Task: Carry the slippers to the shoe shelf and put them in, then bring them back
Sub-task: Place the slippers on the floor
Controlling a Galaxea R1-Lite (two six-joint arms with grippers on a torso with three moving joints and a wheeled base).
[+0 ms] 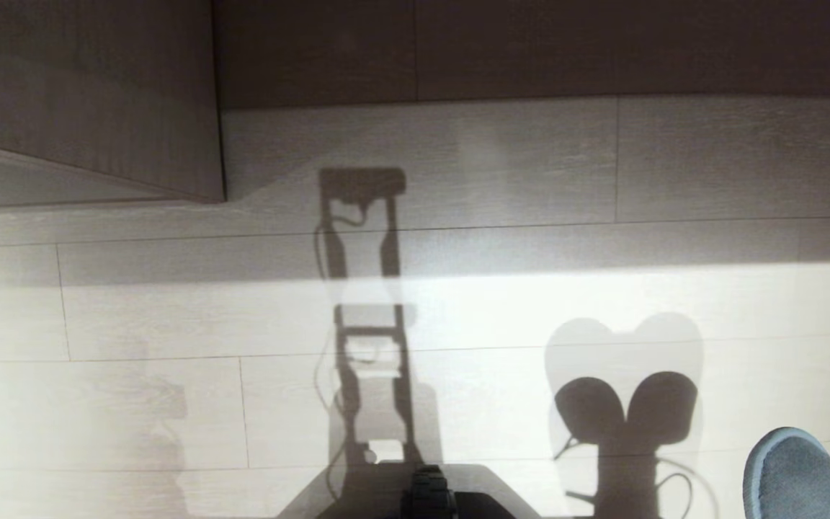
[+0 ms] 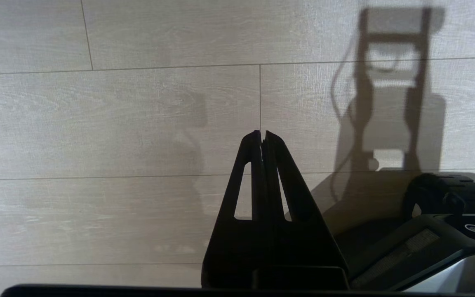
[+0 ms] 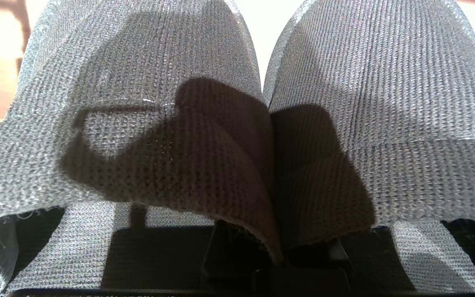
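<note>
Grey-blue knit fabric slippers (image 3: 237, 123) pinched together between right gripper (image 3: 270, 255) jaws — one-handed carrying, likely; left gripper (image 2: 262, 136) closed, empty.

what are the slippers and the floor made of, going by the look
The slippers look like knitted or woven grey fabric: a fine ribbed mesh weave shows across both straps, with a frayed thread at one edge. The floor looks like pale matte wood-grain planks, with straight seams between boards; whether real wood, laminate or tile cannot be told.
</note>
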